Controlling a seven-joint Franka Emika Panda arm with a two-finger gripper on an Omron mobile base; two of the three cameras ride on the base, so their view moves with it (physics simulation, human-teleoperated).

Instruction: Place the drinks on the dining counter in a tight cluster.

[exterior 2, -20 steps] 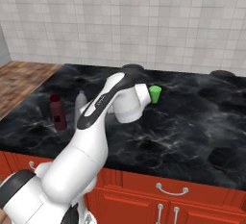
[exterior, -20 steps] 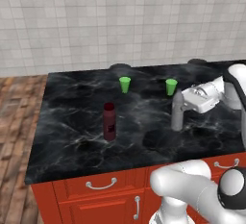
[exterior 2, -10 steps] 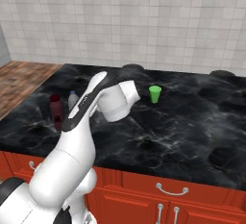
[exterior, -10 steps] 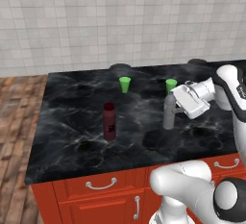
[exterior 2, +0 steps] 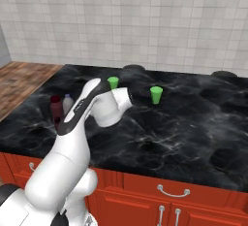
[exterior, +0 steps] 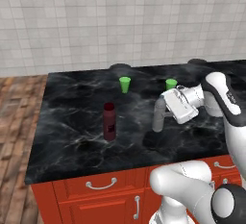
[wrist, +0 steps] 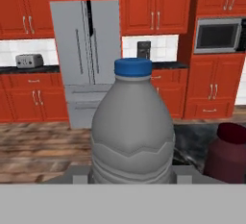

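clear bottle [wrist: 132, 131]: base cut off at the hand view's bottom; in the right base view mostly behind the arm, shoulder and cap showing
red bottle [wrist: 229, 150]: cut by the hand view's right edge, lower body hidden; in the right base view lower part behind the arm
fingertips: showing on either side of the clear bottle at the bottom of the hand view; contact cannot be told
counter [exterior: 72, 136]: right end cut off in the left base view
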